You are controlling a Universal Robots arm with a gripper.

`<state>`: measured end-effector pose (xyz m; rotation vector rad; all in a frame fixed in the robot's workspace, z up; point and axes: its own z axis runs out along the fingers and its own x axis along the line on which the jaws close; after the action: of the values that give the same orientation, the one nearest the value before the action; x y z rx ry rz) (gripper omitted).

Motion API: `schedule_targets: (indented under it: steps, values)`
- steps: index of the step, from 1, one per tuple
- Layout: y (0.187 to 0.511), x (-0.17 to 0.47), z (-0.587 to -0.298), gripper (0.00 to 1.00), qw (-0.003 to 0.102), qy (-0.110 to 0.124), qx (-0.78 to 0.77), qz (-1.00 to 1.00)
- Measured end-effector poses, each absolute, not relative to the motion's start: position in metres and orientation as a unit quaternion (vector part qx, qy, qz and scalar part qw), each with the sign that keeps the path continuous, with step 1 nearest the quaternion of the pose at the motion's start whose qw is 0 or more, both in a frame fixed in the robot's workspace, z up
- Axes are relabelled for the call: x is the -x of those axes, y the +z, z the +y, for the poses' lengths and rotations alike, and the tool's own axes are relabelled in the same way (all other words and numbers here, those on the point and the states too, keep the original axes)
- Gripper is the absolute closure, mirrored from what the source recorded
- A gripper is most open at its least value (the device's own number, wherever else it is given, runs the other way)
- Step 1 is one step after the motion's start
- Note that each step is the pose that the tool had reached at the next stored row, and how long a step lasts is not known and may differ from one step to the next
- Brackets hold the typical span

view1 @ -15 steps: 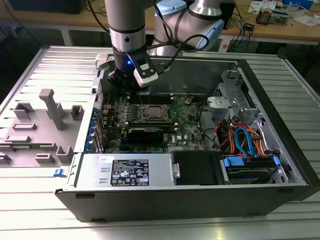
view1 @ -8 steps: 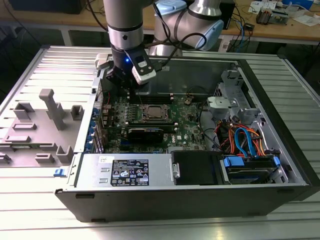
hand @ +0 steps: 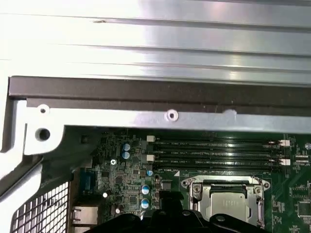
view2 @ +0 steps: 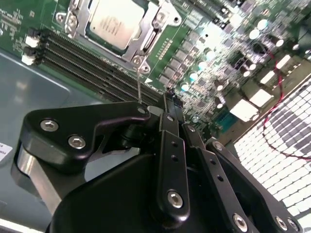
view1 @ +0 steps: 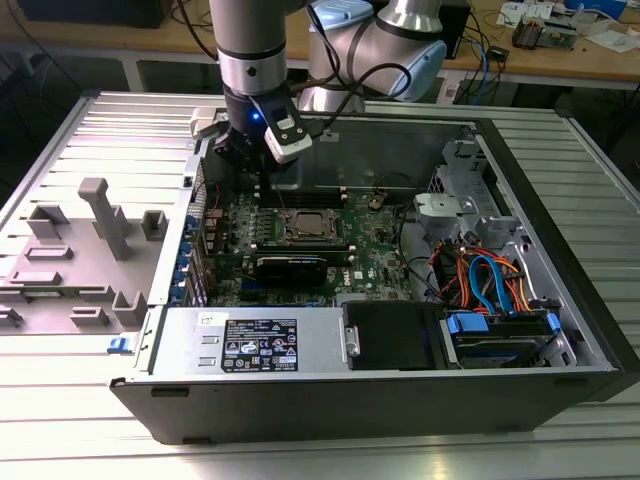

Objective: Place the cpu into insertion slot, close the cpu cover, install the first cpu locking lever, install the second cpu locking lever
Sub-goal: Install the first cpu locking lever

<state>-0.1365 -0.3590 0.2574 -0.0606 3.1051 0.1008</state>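
1. The open computer case [view1: 350, 410] lies flat on the ribbed metal table [view1: 300, 455]. The green board [view1: 380, 240] sits in its far half.
2. The cpu [view2: 114, 22] is already seated in the insertion slot [hand: 260, 184], roughly mid-board. Its silver top is facing up.
3. The cpu cover [view2: 154, 24] is lying down flat over it, so the chip shows through the window.
4. A thin wire lever [view2: 138, 80] sticks up off one corner of the socket. Its end comes right up by the tips of the gripper [view2: 169, 101]. Can't tell if they're actually touching.
5. The fingers [view2: 171, 145] look drawn together, with nothing clamped between them as far as I can see.
6. In the exterior view the arm [view1: 250, 60] hangs over the case's far corner on the exterior view's left, just beyond the socket.
7. The long black memory slots [view2: 82, 56] run right beside the socket, between it and the case wall.
8. Also in the case: a silver power supply [view1: 255, 345] along the near wall, and a bundle of blue and orange cables [view1: 490, 280] on the exterior view's right.
9. Outside the case, on the exterior view's left, there's a grey fixture [view1: 95, 215] with posts and blocks sitting on the table.
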Motion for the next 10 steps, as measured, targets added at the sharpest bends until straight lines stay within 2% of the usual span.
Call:
schedule_targets:
  steps: [10]
  values:
    - [0.256,0.124,-0.354,0.89,0.017,0.031,0.022,0.999]
